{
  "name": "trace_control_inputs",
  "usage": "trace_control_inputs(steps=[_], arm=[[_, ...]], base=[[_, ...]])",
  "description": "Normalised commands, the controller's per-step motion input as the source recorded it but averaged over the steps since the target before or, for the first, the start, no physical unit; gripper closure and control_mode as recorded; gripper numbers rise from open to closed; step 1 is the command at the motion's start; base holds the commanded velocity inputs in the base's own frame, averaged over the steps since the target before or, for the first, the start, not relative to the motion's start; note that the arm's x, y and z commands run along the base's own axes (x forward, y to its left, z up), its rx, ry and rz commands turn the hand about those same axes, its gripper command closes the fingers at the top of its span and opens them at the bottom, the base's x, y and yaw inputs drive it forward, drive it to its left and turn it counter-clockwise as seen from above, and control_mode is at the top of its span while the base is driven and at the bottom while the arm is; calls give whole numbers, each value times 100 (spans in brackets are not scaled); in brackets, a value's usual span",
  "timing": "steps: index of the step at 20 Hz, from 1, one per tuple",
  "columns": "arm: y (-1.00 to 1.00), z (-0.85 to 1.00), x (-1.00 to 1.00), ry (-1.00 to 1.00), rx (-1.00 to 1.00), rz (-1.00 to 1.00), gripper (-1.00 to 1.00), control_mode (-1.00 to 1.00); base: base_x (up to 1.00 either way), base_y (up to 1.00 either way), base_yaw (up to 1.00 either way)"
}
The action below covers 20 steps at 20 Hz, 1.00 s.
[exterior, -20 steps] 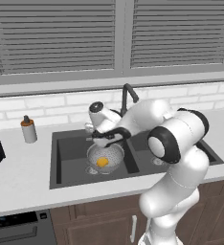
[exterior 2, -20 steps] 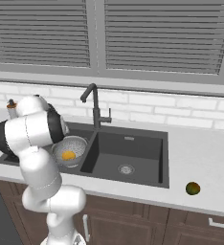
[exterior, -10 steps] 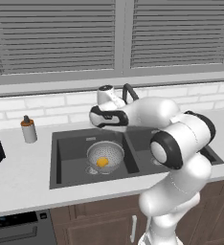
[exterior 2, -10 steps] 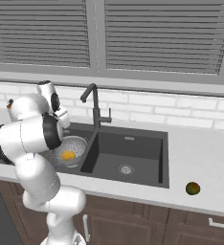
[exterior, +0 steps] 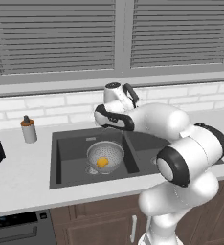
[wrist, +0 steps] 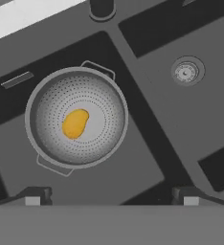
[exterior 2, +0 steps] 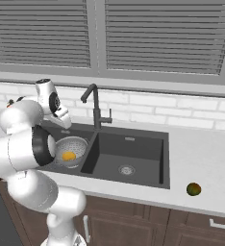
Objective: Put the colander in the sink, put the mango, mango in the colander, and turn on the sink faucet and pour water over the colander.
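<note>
My fingers (wrist: 111, 196), spread wide and empty, hang above the colander (wrist: 76, 123) holding the yellow mango (wrist: 75, 123) in the sink (exterior 2: 145, 166). The greenish mango (exterior 2: 193, 189) lies on the counter (exterior 2: 201, 158), well apart; I judge it small, firm, smooth and likely to roll, best pinched across its narrow middle.

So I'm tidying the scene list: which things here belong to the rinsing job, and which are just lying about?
Job: colander; yellow mango in it; green mango on the counter; sink; faucet.
Lying about: small bottle; window blinds.

Colander (exterior: 105, 156) in left sink (exterior: 66, 162) basin, yellow mango (exterior: 102, 162) inside.
</note>
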Motion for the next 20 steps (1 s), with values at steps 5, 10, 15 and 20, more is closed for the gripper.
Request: trace_control_inputs(steps=[5, 10, 15, 20], arm=[[-42, 38, -26, -8, 0, 3, -100, -100], [-52, 40, -9, -2, 0, 3, -100, -100], [-58, 43, -1, 0, 0, 6, -100, -100], [-67, 29, -1, 0, 1, 7, -100, -100]], base=[[0, 0, 0], [0, 0, 0], [0, 0, 0], [0, 0, 0]])
